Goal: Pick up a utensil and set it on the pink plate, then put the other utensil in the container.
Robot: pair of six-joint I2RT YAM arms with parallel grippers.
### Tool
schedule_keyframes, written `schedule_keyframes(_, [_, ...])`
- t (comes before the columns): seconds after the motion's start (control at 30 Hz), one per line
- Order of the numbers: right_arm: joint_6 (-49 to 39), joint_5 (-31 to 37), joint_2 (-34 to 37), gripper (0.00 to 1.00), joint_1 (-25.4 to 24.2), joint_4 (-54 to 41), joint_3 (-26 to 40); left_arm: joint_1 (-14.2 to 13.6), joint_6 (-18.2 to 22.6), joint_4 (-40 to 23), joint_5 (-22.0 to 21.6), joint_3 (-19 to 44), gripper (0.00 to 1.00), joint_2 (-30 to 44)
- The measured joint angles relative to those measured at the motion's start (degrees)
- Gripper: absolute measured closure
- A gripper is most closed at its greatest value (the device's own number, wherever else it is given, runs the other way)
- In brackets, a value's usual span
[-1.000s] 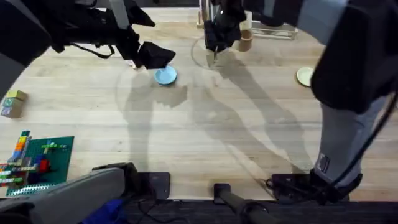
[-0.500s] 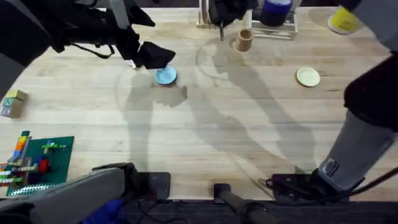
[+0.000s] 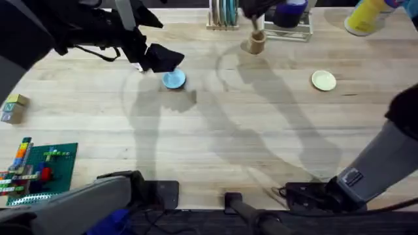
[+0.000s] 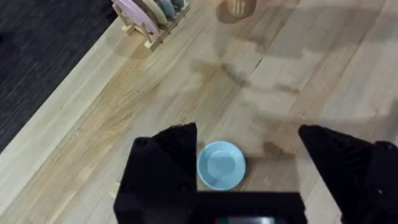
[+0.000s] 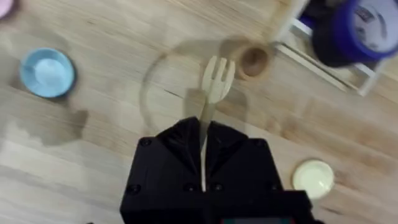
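One fork in the right fingers; one container below.

Overhead: the table is viewed from above the arm bases, looking down and forward.
Left wrist: the light blue plate is seen from close above.
Right wrist: held higher, aimed down.
Shared: light blue plate, container at 12 o'clock, seen by all three.

Two robot arms with matte black, blocky claw housings and angular black fingers; the right arm has a grey tubular link with a small dark label.
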Motion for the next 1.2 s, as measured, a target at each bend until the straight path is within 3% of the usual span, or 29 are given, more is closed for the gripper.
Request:
schedule_keyframes(0.3, [-6.3, -2.0, -5.6, 0.969, -5.4, -0.9, 0.3, 0.0, 0.0, 0.0, 0.0, 0.0, 0.005, 0.0])
schedule_keyframes(0.47, [-14.0, -10.2, -8.9, 0.969, -8.9, -0.7, 0.5, 0.0, 0.0, 0.0, 0.0, 0.0, 0.006, 0.0])
schedule_keyframes(1.2, [-41.9, -43.9, -11.9, 0.969, -16.9, 3.3, -1.1, 0.0, 0.0, 0.0, 0.0, 0.0, 0.006, 0.0])
